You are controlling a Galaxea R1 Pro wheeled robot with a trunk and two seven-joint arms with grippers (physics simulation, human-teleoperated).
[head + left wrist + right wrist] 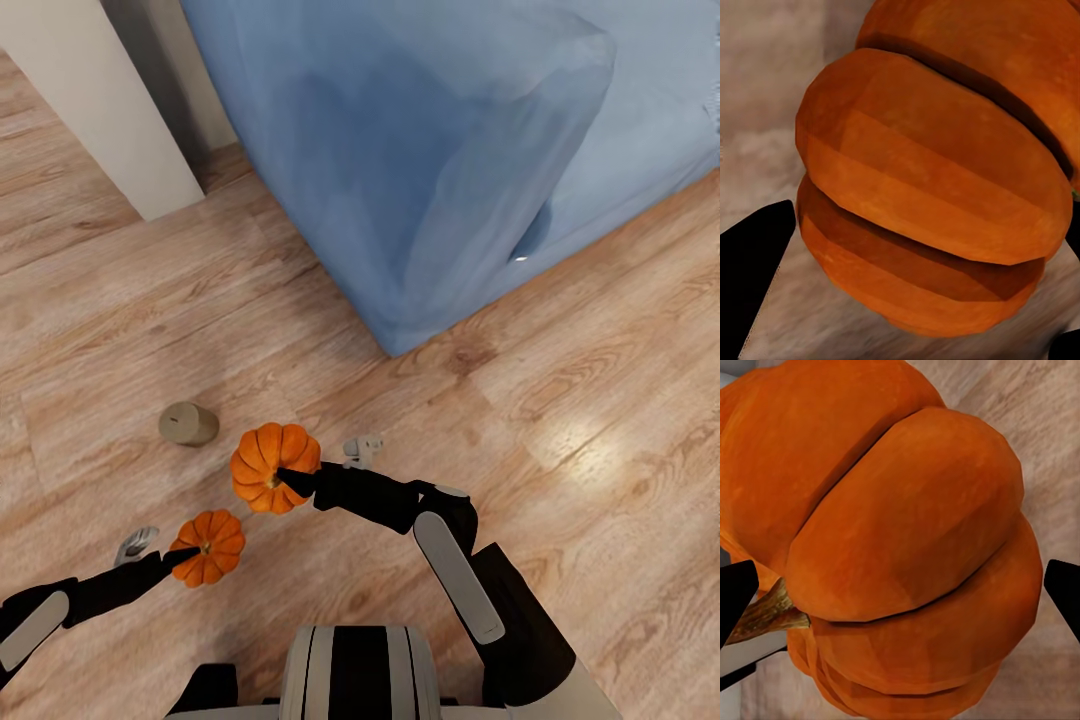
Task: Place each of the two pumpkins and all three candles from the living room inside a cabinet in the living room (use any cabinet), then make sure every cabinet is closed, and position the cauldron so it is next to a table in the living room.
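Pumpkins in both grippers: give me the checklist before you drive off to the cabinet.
1. Left gripper closed on the smaller pumpkin: ok.
2. Right gripper closed on the larger pumpkin: ok.
3. Both pumpkins lifted off the wooden floor: cannot tell.
4. Candles collected: not ok, one candle lies on the floor beside the larger pumpkin.
5. Path ahead free: not ok, the blue sofa stands in front.
6. Cabinet located: cannot tell.

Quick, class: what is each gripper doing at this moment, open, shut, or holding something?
Left gripper: shut on the smaller pumpkin.
Right gripper: shut on the larger pumpkin.
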